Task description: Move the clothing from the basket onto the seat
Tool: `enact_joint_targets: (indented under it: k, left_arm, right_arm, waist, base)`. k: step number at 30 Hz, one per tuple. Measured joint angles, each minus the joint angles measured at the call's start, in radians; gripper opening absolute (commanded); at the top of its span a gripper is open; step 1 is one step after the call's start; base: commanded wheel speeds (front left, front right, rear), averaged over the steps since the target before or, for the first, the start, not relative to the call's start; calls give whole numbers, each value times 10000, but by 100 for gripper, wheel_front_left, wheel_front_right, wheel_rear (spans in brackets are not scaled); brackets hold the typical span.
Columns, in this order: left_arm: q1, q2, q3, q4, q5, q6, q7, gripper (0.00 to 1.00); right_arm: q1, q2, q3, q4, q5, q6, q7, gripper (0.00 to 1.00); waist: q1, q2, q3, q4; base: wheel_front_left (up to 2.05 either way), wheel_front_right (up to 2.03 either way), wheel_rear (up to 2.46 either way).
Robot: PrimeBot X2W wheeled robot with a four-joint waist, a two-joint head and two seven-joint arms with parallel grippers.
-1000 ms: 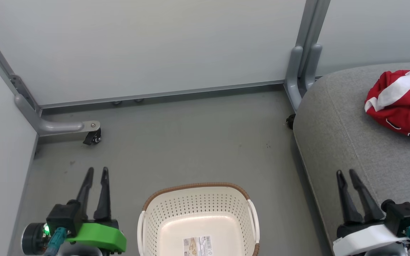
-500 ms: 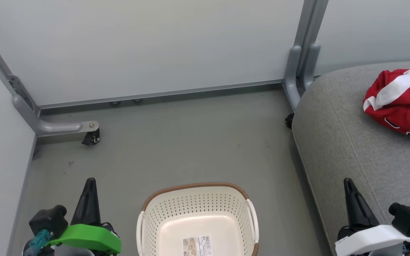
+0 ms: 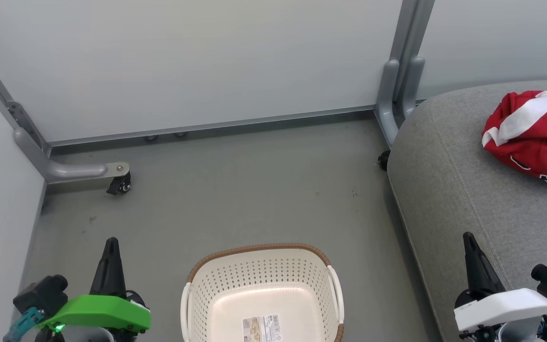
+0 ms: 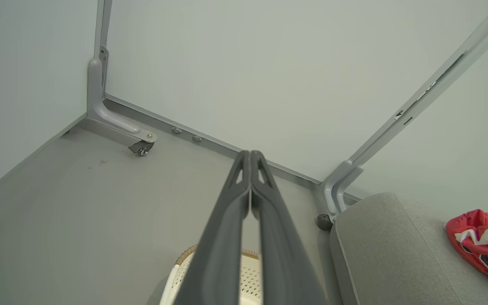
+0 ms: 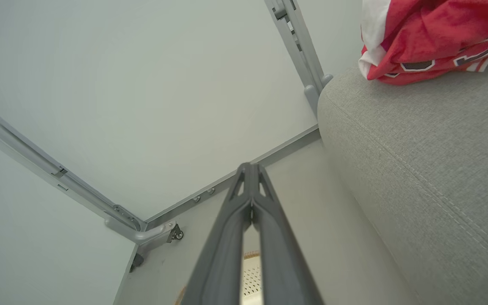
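At the far left, our left hand (image 3: 110, 248) hung low over the grey floor (image 3: 254, 190), its two dark fingers pressed together along their length in the left wrist view and holding nothing. Just to its right stood the basket (image 3: 254, 249), apart from the hand, with only a printed label (image 3: 262, 327) showing on its pale bottom; its near part was cut off by the frame, so we could not tell whether cloth lay there. Further right rose the seat (image 3: 444, 190), and above its near edge was our right hand (image 3: 469, 240), likewise pinched shut and empty. Furthest right, the clothing (image 3: 534, 137) lay bundled on the seat, well away from both hands, a white band across the red and striped trim with numerals underneath in the right wrist view; whether the heap held both garments we could not make out. We judged the move all but done and the step in hand a settling of the arms. To do it well, we would keep both hands outside the basket rim and tilt the head down to check the hidden near part.
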Motion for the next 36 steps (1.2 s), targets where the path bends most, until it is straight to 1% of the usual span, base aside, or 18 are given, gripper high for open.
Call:
enact_joint_targets:
  k: [16,36]
  left_arm:
    - [-148,-69,334,-100,-2266,-21,591,0]
    - [-280,-140,681,-174,-4541,-136,1193,0]
  right_arm:
    - [-314,-128,-4,251,2336,0,489,0]
    - [-662,-270,15,512,4775,0,959,0]
  waist:
    - [0,0,23,-76]
    - [0,0,49,-171]
  base:
    - [0,0,0]
    - [0,0,0]
